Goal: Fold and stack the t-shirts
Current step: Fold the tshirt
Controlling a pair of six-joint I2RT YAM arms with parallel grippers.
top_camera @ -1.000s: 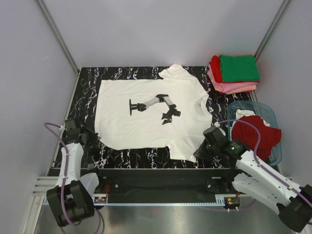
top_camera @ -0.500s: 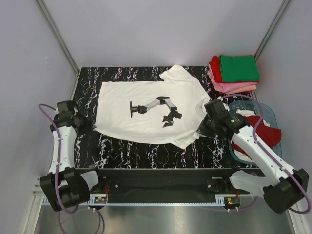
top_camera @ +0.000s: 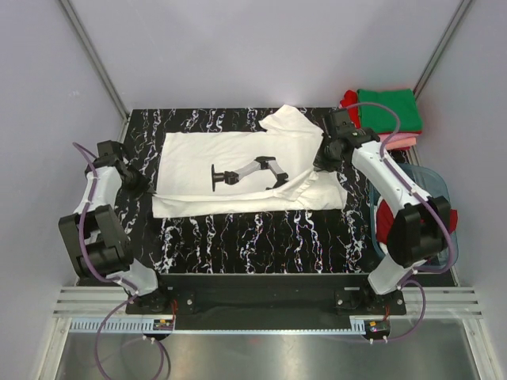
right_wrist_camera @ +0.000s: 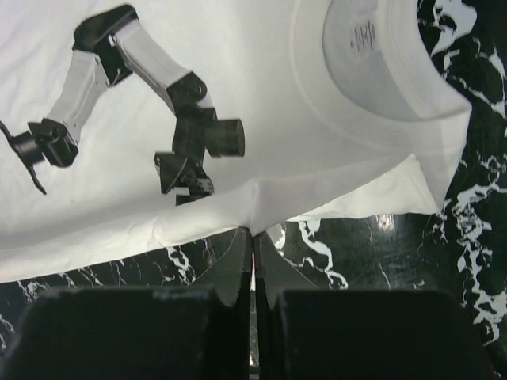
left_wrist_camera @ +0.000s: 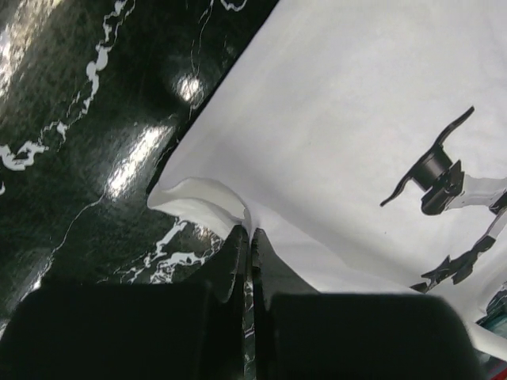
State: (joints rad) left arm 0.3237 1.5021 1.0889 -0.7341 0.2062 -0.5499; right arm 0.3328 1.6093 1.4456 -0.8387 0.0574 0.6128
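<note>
One white t-shirt (top_camera: 230, 154) with a black robot-arm print is lying across the black marbled table (top_camera: 261, 237), its near portion folding over on itself. At the hem end the left hand (left_wrist_camera: 249, 234) is pinching the cloth's edge, fingers closed on it. Beside the collar the right hand (right_wrist_camera: 253, 234) is clamping the folded edge. A green t-shirt (top_camera: 388, 109) is topping a folded stack at the far right corner.

The black, white-veined table (top_camera: 238, 237) carries a white printed t-shirt (top_camera: 198, 162) across its far half, a folded stack (top_camera: 386, 111) at the far right corner, and a tub (top_camera: 434, 180) along the right edge.
</note>
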